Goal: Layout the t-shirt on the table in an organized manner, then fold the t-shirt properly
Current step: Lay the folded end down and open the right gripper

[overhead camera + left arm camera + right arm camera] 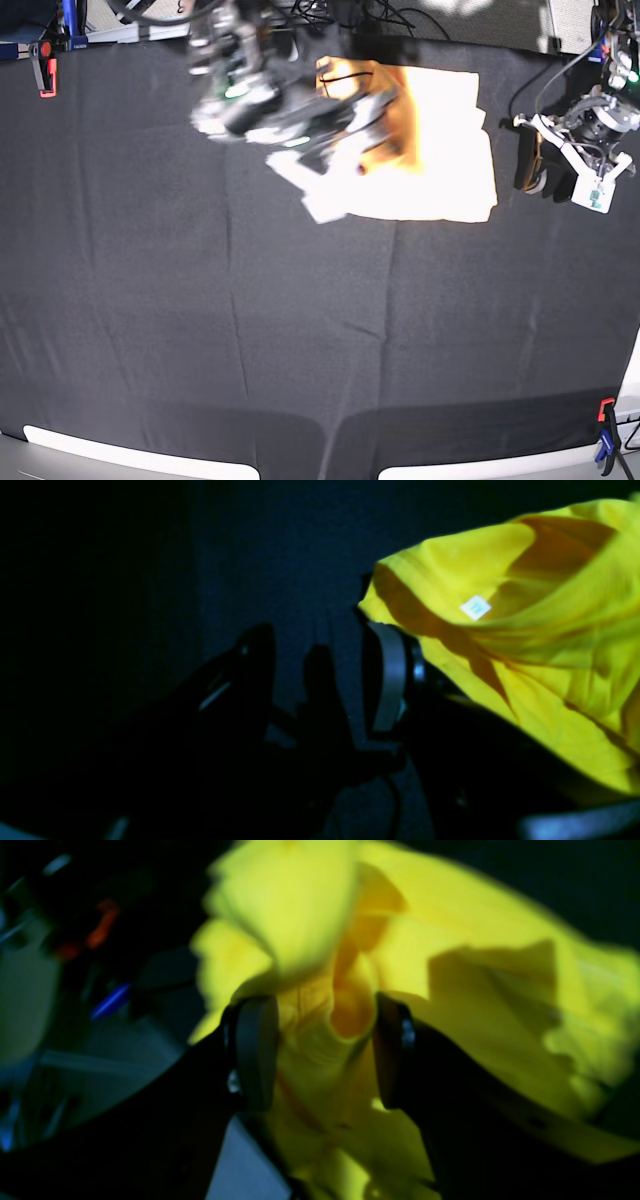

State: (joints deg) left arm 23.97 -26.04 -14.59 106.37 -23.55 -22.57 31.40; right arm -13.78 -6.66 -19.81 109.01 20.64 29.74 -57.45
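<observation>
The t-shirt [440, 150] lies crumpled and partly doubled over at the far middle of the table [200, 330]. My right gripper [345, 120] is blurred over the shirt's left side. In the right wrist view its jaws [322, 1050] stand wide apart, with a raised bunch of the yellow t-shirt [310, 940] between the pads [255, 1050]. My left gripper [532, 168] hovers just right of the shirt. It is open [320, 680] over black cloth with nothing between its fingers, and one fingertip is close to the t-shirt [540, 630] near the white neck label [475, 607].
Red clamps sit at the far left edge [45, 75] and the near right corner [605, 410]. The table's white rim [120, 455] runs along the near edge. Cables and gear [340, 15] lie behind the far edge.
</observation>
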